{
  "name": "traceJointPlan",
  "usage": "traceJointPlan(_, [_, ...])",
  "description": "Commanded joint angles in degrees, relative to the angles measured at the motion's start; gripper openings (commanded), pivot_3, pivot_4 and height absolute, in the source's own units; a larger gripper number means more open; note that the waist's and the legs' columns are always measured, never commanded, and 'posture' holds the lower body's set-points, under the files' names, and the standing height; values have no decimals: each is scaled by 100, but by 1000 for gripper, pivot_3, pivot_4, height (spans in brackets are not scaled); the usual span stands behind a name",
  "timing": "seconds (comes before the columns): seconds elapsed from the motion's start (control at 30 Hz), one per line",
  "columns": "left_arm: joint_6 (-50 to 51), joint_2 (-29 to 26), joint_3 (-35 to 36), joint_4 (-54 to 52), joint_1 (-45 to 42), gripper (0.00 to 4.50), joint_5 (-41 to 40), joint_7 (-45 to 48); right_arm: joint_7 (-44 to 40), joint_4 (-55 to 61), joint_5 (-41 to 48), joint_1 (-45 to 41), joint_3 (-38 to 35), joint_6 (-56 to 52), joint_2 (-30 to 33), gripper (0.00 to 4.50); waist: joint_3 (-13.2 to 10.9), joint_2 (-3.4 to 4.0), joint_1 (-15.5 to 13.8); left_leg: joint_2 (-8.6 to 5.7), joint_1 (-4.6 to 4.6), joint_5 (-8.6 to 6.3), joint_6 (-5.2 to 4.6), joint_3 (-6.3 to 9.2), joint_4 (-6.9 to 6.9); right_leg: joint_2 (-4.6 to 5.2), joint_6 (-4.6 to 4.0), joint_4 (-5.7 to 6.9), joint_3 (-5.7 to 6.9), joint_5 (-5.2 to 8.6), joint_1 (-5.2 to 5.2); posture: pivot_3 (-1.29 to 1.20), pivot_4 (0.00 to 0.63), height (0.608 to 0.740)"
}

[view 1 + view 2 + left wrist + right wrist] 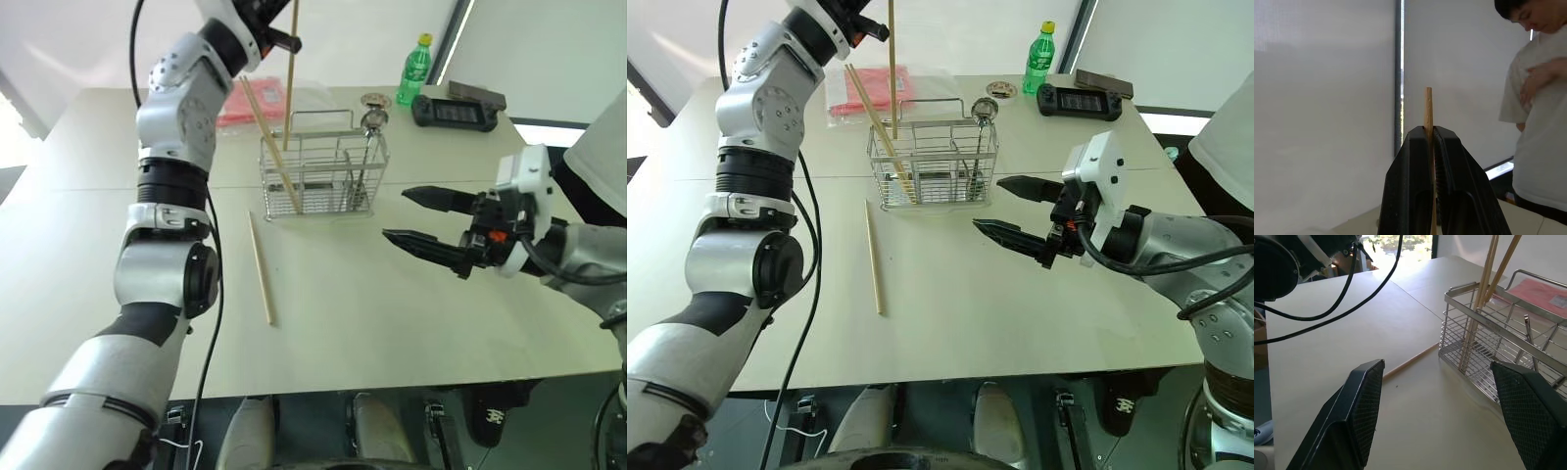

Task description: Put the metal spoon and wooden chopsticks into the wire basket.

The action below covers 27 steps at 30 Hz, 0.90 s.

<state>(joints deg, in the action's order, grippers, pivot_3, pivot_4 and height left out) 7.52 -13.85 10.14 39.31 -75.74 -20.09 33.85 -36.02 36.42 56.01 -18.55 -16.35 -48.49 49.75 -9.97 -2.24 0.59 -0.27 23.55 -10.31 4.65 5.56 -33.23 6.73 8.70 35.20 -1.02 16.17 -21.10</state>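
Note:
The wire basket (323,186) stands mid-table. The metal spoon (373,119) stands in its right end, bowl up. Two of the wooden chopsticks (269,137) lean in the basket's left end. Another (261,269) lies flat on the table in front of the basket's left side. My left gripper (284,39) is raised high and shut on a fourth chopstick (290,88), which hangs upright with its lower end at about rim height over the basket's left part. The left wrist view shows the fingers (1415,186) clamped on that stick. My right gripper (421,215) hovers open and empty to the right of the basket.
A red packet (250,106) lies behind the basket. A green bottle (415,70), a small round metal object (375,99) and a black controller (458,110) sit at the far right. A person in a white shirt (1540,122) stands beyond the table's right side.

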Motion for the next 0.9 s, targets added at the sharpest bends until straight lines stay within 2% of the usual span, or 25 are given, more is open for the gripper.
traceJointPlan(0.03, [-123,131,36,-216,255,56,-27,-92,111,179,132,-25,-224,30,57,3588,0,1,-1,0,-1,0,0,0,0,0,0,0,0,0,1,0,150,721])
traceJointPlan(0.13, [-5,330,190,-473,606,945,-208,-325,159,126,228,-77,-261,15,91,3588,0,0,-1,0,-5,0,0,1,0,0,0,0,0,0,4,0,150,721])
traceJointPlan(0.2, [-12,418,241,-578,749,1831,-265,-442,172,89,249,-116,-252,17,115,3588,0,0,-2,0,-3,0,0,2,0,0,0,0,0,0,2,0,150,721])
traceJointPlan(0.23, [1,459,270,-653,805,2456,-311,-503,177,62,261,-142,-246,16,129,3588,0,0,-2,0,-3,0,0,2,0,0,0,1,0,0,1,0,150,721])
traceJointPlan(0.37, [336,484,331,-1127,1005,4421,-477,-689,169,-49,297,-246,-218,12,177,3588,0,0,0,0,-2,0,0,2,1,0,0,1,0,0,1,0,150,721])
traceJointPlan(0.57, [1436,-130,366,-2229,1286,4421,-690,-826,141,-192,207,-395,-81,35,139,3588,0,2,29,1,-7,0,0,1,1,-1,0,3,-1,0,2,0,150,721])
traceJointPlan(0.77, [3980,-1436,255,-3299,1429,4421,-789,-1254,40,-261,103,-399,77,118,71,3588,0,5,10,2,-7,0,-1,2,3,-2,0,7,-1,0,1,0,150,721])
traceJointPlan(0.83, [4993,-1689,185,-3273,1407,4421,-600,-1651,-38,-305,26,-391,160,157,59,3588,0,4,-9,1,-8,0,-1,6,1,-2,0,7,2,1,7,0,150,721])
traceJointPlan(0.9, [6028,-1691,376,-3092,1301,4421,-446,-2254,-118,-346,-53,-403,257,197,51,3588,0,4,-7,1,-11,0,0,9,-2,-2,0,6,4,1,12,0,150,721])
